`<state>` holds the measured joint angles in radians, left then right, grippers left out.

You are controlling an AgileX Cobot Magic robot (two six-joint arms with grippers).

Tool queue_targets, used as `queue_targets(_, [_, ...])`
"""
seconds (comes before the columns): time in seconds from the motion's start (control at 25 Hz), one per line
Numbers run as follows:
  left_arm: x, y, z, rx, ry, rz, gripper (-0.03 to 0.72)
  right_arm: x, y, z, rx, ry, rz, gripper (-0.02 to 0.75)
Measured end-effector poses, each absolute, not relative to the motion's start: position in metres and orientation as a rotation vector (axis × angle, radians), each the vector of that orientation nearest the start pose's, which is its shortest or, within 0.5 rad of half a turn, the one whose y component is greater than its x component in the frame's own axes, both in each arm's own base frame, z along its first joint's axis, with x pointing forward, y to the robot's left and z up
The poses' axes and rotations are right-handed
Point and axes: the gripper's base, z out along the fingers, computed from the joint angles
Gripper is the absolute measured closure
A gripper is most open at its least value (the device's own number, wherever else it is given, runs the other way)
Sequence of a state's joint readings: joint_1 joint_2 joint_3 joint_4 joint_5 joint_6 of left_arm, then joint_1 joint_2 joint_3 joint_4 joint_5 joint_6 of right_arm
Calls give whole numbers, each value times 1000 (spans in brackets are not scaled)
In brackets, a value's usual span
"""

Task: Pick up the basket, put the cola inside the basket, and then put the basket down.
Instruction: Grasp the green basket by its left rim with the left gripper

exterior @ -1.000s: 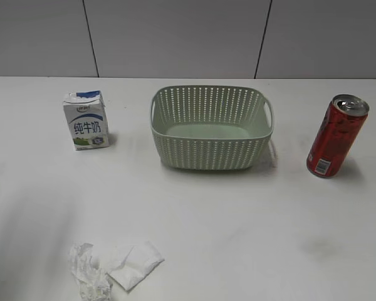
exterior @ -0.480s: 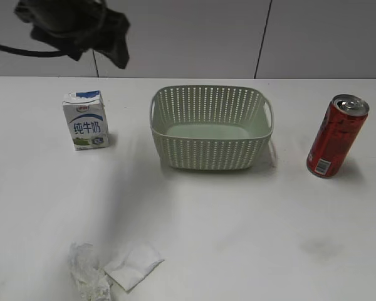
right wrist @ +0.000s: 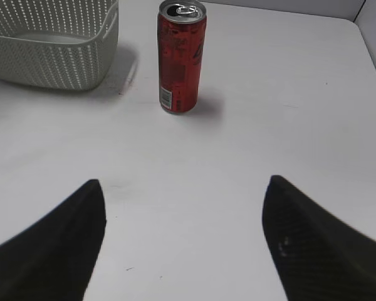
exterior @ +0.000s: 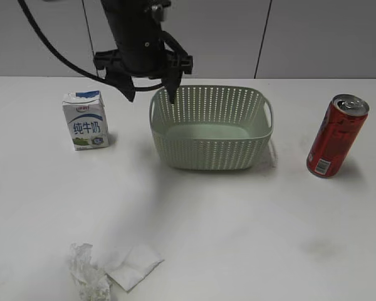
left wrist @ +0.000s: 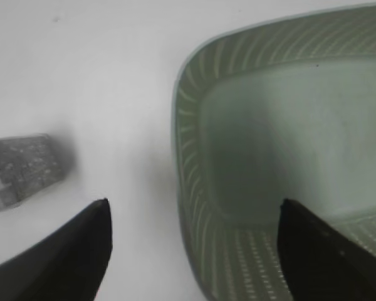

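The pale green basket (exterior: 210, 128) stands empty on the white table in the middle of the exterior view. My left gripper (exterior: 151, 96) is open and hovers over the basket's left rim, one finger outside and one above the inside. The left wrist view shows that rim (left wrist: 187, 188) between the open fingers (left wrist: 194, 216). The red cola (exterior: 335, 138) stands upright to the right of the basket, apart from it. It also shows in the right wrist view (right wrist: 180, 59). My right gripper (right wrist: 185, 191) is open and empty, well short of the can, and is not in the exterior view.
A white-and-blue milk carton (exterior: 86, 120) stands left of the basket, close to the left arm. Crumpled white tissue (exterior: 113, 268) lies near the front left. The basket's corner (right wrist: 56, 44) shows at the upper left of the right wrist view.
The left arm has come in from the upper left and dropped down to the basket's left rim. The basket, cola and carton have not moved.
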<state>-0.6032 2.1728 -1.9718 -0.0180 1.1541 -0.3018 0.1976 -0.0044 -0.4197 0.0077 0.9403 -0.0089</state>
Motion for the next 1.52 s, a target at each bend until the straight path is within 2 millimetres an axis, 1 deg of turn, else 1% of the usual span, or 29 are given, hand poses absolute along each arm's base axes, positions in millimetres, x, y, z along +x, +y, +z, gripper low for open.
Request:
queue_targets(0.24, [396,-276,202,362,2898,-205,92,8,2,264,-206,1992,130,148])
queue_targets(0.36, [401,-279,185,340,2901,-207,96,8,2,264,-206,1992,130,148])
queue_targets(0.44, [404,-281,177,331,2892,-214,98,8,2,264,-206,1992,130,148])
queue_targets(0.52, [405,-282,172,330,2893,-211,118,8,2,264,-206,1992,130,148])
queue_targets(0.72, [408,-275,162,312,2939,-178,205,8,2,264,-206,1992,130,148])
queue_targets(0.84, [410,-271,162,299,2950,-170,282,8,2,264,-206,1992,130,148])
queue_targets(1.04, [410,-271,164,296,2950,-175,498,8,2,264,-205,1992,131,148])
queue_targets(1.2, [409,-272,164,283,2958,-206,628,8,2,264,-205,1992,131,148])
queue_targets(1.32, [408,-273,166,274,2965,-229,671,8,2,264,-205,1992,130,148])
queue_targets(1.4, [406,-273,173,269,2961,-240,680,8,2,264,-205,1991,122,148])
queue_targets(1.52, [401,-270,195,278,2949,-246,683,8,2,264,-205,1991,122,148])
